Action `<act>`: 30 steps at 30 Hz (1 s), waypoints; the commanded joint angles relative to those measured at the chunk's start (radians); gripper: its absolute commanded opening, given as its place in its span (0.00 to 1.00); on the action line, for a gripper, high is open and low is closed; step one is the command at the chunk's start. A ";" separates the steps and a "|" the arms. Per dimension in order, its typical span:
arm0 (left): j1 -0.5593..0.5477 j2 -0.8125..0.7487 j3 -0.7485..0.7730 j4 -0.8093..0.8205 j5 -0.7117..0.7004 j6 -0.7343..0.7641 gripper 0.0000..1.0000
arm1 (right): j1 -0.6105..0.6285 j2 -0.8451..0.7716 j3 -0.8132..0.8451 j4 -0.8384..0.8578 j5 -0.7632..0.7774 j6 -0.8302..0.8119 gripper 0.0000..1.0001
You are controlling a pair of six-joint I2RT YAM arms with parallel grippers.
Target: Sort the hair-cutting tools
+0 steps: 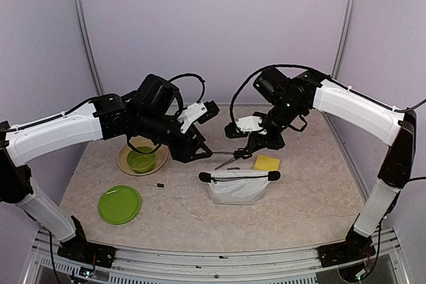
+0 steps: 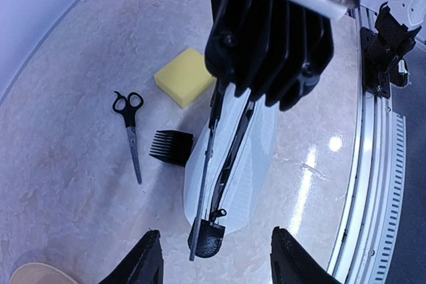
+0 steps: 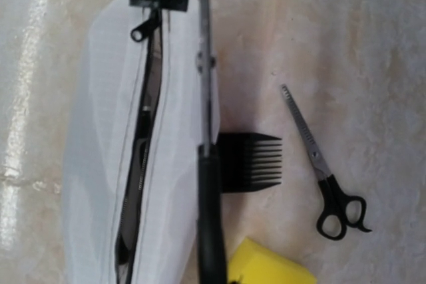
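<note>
My right gripper is shut on a pair of black-handled scissors. Its steel blade lies lengthwise high above the white zip pouch. The pouch's zip stands open, and something dark and silvery shows in the slit. A second pair of scissors and a black comb guard lie on the table beside the pouch. A thin black pin lies left of the pouch. My left gripper is open and holds nothing, close to the tip of the held scissors.
A yellow sponge lies right of the held scissors. A green bowl sits on a tan plate under the left arm. A green plate lies near the front left. Purple walls close in the back and sides.
</note>
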 commanded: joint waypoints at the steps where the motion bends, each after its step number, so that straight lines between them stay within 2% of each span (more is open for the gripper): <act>1: -0.011 0.030 0.024 -0.025 -0.004 0.018 0.54 | -0.006 0.019 0.033 -0.023 -0.027 0.014 0.00; 5: -0.013 0.031 -0.007 0.012 -0.066 0.033 0.53 | -0.006 0.021 0.049 -0.040 -0.062 0.004 0.00; 14: -0.020 0.069 0.003 0.018 -0.049 0.055 0.37 | -0.006 0.039 0.069 -0.076 -0.105 0.006 0.01; 27: -0.037 0.115 0.034 -0.003 -0.054 0.068 0.00 | -0.007 0.027 0.064 -0.079 -0.128 0.014 0.01; 29: -0.041 0.113 0.036 0.005 -0.063 0.066 0.00 | -0.007 0.023 0.058 -0.077 -0.132 0.017 0.02; 30: -0.042 0.109 0.036 0.012 -0.067 0.065 0.00 | -0.007 0.018 0.054 -0.079 -0.128 0.021 0.07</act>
